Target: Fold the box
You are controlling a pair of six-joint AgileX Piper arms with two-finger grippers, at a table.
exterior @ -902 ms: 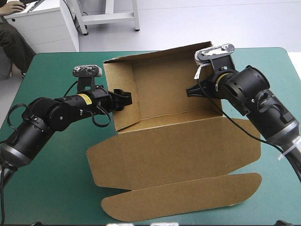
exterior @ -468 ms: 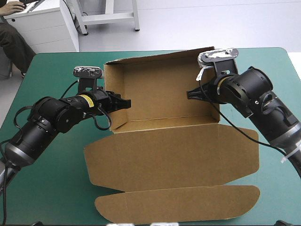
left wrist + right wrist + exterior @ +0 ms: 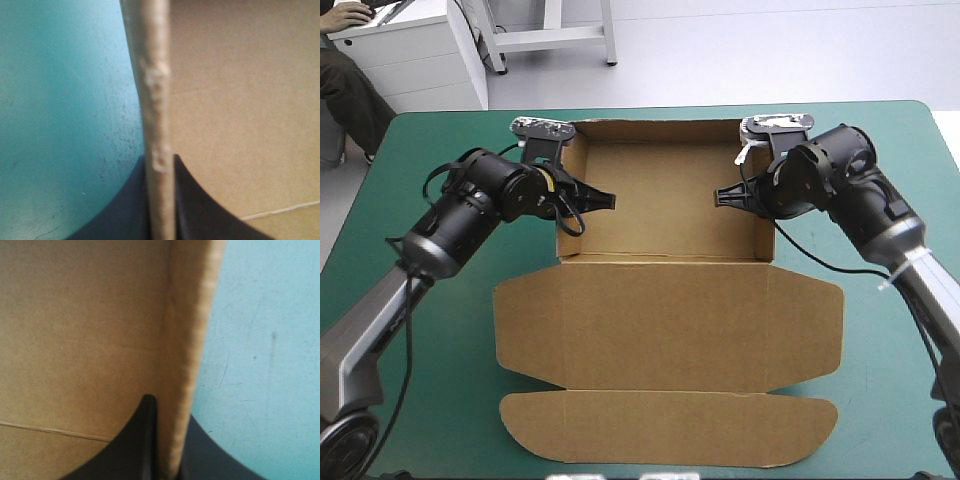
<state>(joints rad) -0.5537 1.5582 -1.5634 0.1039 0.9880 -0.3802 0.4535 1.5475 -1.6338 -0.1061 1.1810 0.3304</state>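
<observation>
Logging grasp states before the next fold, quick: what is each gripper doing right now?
Left gripper: shut on the box, pinching its left side wall.
Right gripper: shut on the box, pinching its right side wall.

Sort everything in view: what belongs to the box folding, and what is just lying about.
Job in hand:
brown cardboard box, walls up, lid flat
left gripper, black-fingered, clamped on its left wall
right gripper, clamped on its right wall

Not part of it:
teal-green table cover, merely under the box
</observation>
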